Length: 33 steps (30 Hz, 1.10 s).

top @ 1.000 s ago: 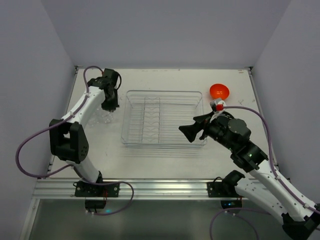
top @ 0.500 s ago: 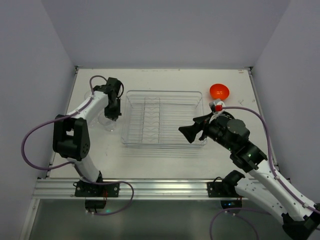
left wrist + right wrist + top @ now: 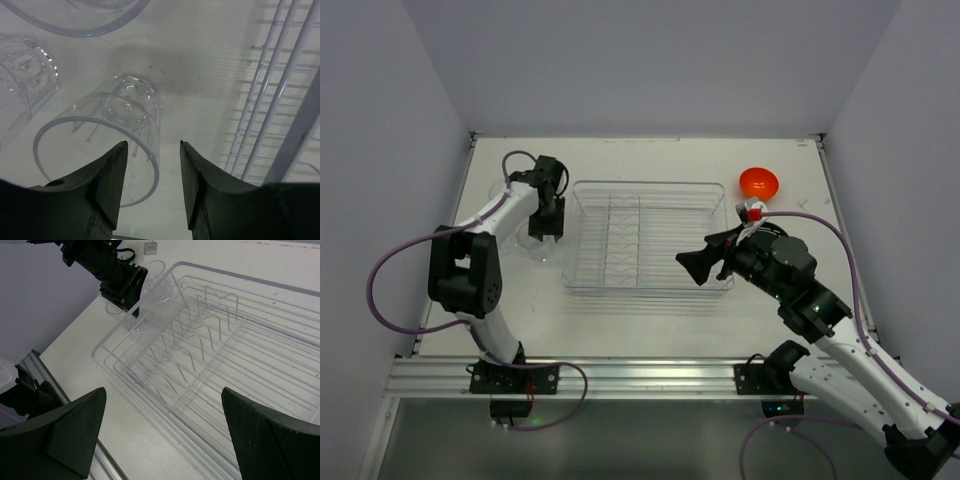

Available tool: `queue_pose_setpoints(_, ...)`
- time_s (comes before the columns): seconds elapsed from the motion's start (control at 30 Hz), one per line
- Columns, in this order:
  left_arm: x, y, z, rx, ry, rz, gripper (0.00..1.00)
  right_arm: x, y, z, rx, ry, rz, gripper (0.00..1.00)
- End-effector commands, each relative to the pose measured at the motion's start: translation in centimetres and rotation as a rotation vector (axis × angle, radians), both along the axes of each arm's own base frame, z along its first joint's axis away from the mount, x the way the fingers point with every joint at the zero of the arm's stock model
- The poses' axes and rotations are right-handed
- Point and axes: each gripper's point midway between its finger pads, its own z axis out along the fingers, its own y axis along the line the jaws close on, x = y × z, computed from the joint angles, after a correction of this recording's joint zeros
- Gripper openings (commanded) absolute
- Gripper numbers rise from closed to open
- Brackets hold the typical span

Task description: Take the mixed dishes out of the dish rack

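The clear dish rack [image 3: 645, 235] stands mid-table and looks empty; its wires show in the left wrist view [image 3: 280, 100] and the right wrist view [image 3: 210, 355]. The orange-red bowl [image 3: 758, 182] sits on the table at the rack's far right corner. Clear tumblers [image 3: 536, 247] stand on the table left of the rack. My left gripper [image 3: 544, 230] is open just above one upright tumbler [image 3: 112, 130], whose rim edge lies between its fingers [image 3: 152, 143]. My right gripper [image 3: 692, 266] is open wide and empty over the rack's near right part [image 3: 162, 390]. Both plates are out of view.
Two more tumblers stand near the left gripper, one at the left [image 3: 22, 75] and one at the top [image 3: 85, 17]. The left arm's gripper [image 3: 117, 275] shows beyond the rack's far left corner. The table's aluminium front rail [image 3: 620, 375] runs along the near edge.
My left gripper has moved a little toward the near side and down beside the rack's left wall, over the tumblers. The right arm has hardly moved.
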Motion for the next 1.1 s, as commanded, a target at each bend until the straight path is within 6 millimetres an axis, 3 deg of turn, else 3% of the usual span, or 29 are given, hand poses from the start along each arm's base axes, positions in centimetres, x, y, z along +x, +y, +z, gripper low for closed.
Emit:
queue_pose_setpoints(0.0,1.6,0.3,2.8,0.009,-0.088,0.001,0.51,0.2,0.4,0.4,0.017,-0.023,0.018,0.99)
queue_pose_setpoints(0.1,1.8,0.0,6.1,-0.025,-0.175,0.0,0.65,0.1,0.7,0.4,0.019,-0.022,0.03,0.99)
queue_pose_setpoints(0.13,2.0,0.0,7.3,-0.029,-0.211,0.005,0.76,0.1,0.8,0.3,0.016,-0.021,0.039,0.99)
queue_pose_setpoints(0.17,1.9,0.1,9.3,-0.039,-0.27,0.008,0.79,0.1,0.9,0.2,0.014,-0.018,0.043,0.99)
queue_pose_setpoints(0.23,1.8,0.1,11.3,-0.053,-0.336,0.01,0.86,0.1,0.9,0.2,0.012,-0.017,0.044,0.99)
queue_pose_setpoints(0.43,0.0,1.0,18.2,-0.085,-0.594,0.034,0.96,-0.2,0.9,0.8,0.009,-0.039,0.063,0.99)
queue_pose_setpoints(0.47,-1.3,1.4,19.1,-0.089,-0.653,0.04,0.96,-0.2,0.7,1.6,0.014,-0.057,0.05,0.99)
queue_pose_setpoints(0.53,-1.9,2.0,20.6,-0.085,-0.758,0.047,1.0,0.0,0.0,2.0,0.003,-0.06,0.013,0.99)
queue_pose_setpoints(0.57,-3.2,2.4,22.5,-0.095,-0.84,0.053,1.0,0.2,-0.6,3.1,0.012,-0.075,-0.022,0.99)
queue_pose_setpoints(0.6,-3.6,2.6,21.8,-0.089,-0.861,0.046,1.0,0.6,-1.4,2.9,-0.002,-0.057,-0.071,0.99)
queue_pose_setpoints(0.67,-5.6,3.6,23.5,-0.089,-0.969,0.071,1.0,0.7,-2.4,4.6,0.003,-0.067,-0.126,0.99)
queue_pose_setpoints(0.7,-6.0,3.8,22.8,-0.085,-0.982,0.074,1.0,0.8,-3.5,4.1,-0.023,-0.032,-0.179,0.99)
queue_pose_setpoints(0.77,-7.8,4.6,24.0,-0.088,-1.064,0.103,1.0,0.6,-4.6,5.9,-0.018,-0.038,-0.223,0.99)
queue_pose_setpoints(0.8,-8.2,4.8,23.5,-0.085,-1.072,0.106,1.0,0.3,-5.5,5.9,-0.037,-0.031,-0.252,0.99)
queue_pose_setpoints(0.87,-9.6,5.3,24.3,-0.089,-1.13,0.125,1.0,-0.1,-6.7,6.7,-0.039,-0.038,-0.29,0.99)
queue_pose_setpoints(0.97,-11.1,6.3,24.1,-0.075,-1.138,0.168,1.0,-0.2,-9.9,8.1,-0.059,-0.047,-0.433,0.99)
queue_pose_setpoints(1.07,-12.8,7.9,23.9,-0.019,-1.113,0.239,1.0,0.0,-12.8,6.1,-0.153,-0.039,-0.56,0.99)
